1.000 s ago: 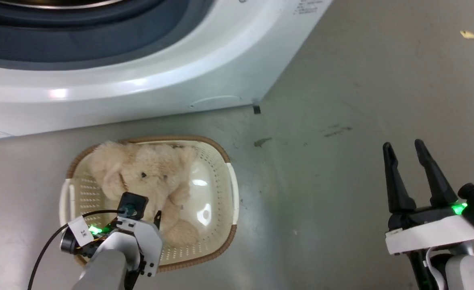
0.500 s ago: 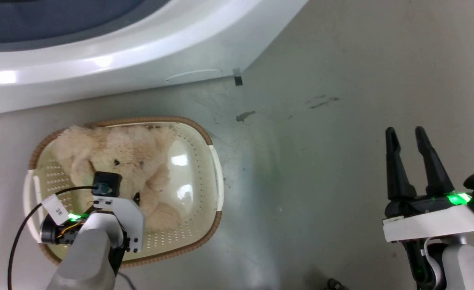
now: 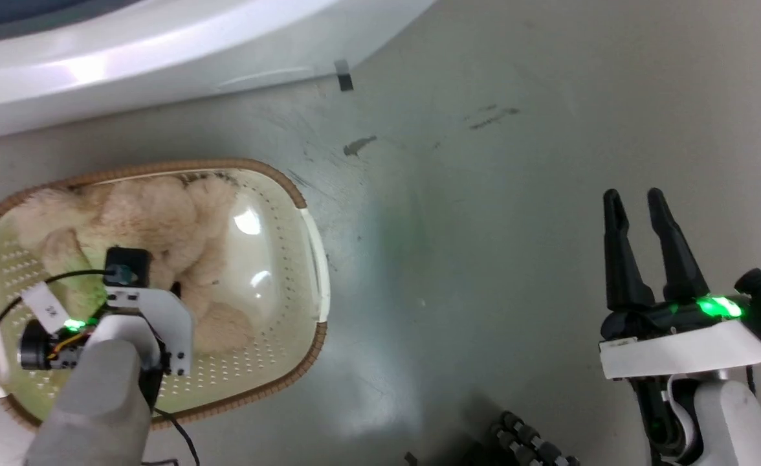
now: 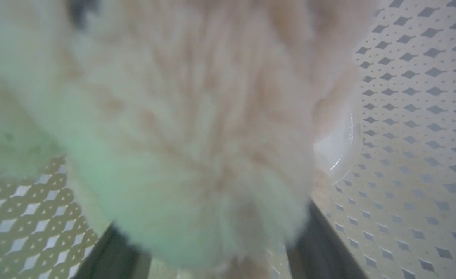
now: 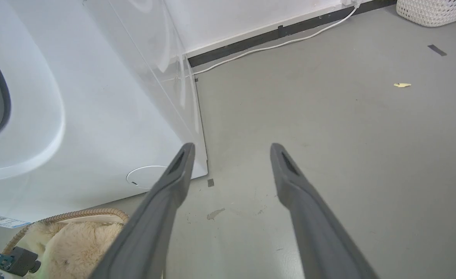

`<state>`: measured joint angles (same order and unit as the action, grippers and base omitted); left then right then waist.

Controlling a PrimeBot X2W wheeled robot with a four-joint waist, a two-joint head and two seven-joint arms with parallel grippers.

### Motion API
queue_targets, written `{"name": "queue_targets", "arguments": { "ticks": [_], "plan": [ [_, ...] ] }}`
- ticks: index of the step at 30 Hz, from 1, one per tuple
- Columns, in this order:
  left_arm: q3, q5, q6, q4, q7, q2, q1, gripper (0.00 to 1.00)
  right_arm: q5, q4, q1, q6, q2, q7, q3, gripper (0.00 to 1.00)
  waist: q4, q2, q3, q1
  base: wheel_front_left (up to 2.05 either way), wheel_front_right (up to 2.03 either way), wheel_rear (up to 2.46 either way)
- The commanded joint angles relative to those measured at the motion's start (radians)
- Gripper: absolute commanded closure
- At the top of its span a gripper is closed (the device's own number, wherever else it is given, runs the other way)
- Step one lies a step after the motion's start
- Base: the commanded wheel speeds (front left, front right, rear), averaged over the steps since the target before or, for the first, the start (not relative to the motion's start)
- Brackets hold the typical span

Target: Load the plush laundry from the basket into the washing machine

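The plush laundry [image 3: 154, 220] lies slumped inside the basket [image 3: 160, 167], bunched toward its far side, and my left jaws are down in there with it. In the left wrist view the cream fur [image 4: 189, 128] bulges between my two dark fingers [image 4: 321, 240], which stand spread wide on either side of it with their tips lost in the pile. I cannot tell whether they press on it. To the right of these jaws the basket's perforated wall [image 4: 414, 116] and a glossy bare patch of its bottom show. I can make out nothing but the plush in the basket. The basket sits on the grey floor [image 3: 452, 226], and just past it, ahead of my left jaws, rises the white front of the washing machine [image 3: 160, 52]. My right jaws hang well apart from the basket, off to its right, spread and holding nothing, above bare floor. Seen along them, the washing machine [image 5: 96, 97] stands to their left, with the basket's brown rim [image 5: 80, 214] and a tuft of plush [image 5: 76, 244] low on that side. Far ahead and to their right sits a white woven hamper [image 5: 433, 11]; its inside is hidden.
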<state>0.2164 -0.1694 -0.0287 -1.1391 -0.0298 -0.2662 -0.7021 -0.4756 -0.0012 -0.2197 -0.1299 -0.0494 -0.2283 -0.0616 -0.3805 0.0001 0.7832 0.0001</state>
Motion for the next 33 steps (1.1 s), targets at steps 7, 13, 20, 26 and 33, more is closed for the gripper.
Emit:
{"name": "queue_targets", "arguments": {
  "ticks": [7, 13, 20, 26, 33],
  "plan": [
    [0.011, -0.035, -0.022, -0.096, -0.058, -0.034, -0.058, 0.0, -0.045, 0.0, -0.048, -0.001, -0.001, -0.023, -0.024, 0.0, -0.041, -0.0001, 0.071, -0.0001, 0.0, 0.0, 0.0],
    [0.042, -0.043, 0.023, -0.143, -0.126, -0.04, -0.069, 1.0, -0.062, 0.005, -0.059, -0.001, -0.001, -0.033, -0.01, 0.0, -0.045, -0.0001, 0.075, -0.0001, 0.0, 0.0, 0.0],
    [0.041, -0.067, 0.055, -0.135, -0.192, -0.009, -0.037, 1.0, -0.032, 0.014, -0.052, -0.001, -0.001, -0.033, -0.003, 0.0, -0.006, -0.0001, -0.017, -0.0001, 0.0, 0.0, 0.0],
    [0.048, -0.078, 0.081, -0.086, -0.228, 0.033, 0.032, 1.0, 0.011, 0.021, -0.019, -0.001, -0.001, -0.033, 0.025, 0.0, 0.046, -0.0001, -0.164, -0.0001, 0.0, 0.0, 0.0],
    [0.033, -0.105, 0.115, 0.082, -0.232, 0.105, 0.161, 1.0, 0.071, 0.04, 0.03, -0.001, -0.001, -0.033, 0.058, 0.0, 0.128, -0.0001, -0.358, -0.0001, 0.0, 0.0, 0.0]
  ]
}}
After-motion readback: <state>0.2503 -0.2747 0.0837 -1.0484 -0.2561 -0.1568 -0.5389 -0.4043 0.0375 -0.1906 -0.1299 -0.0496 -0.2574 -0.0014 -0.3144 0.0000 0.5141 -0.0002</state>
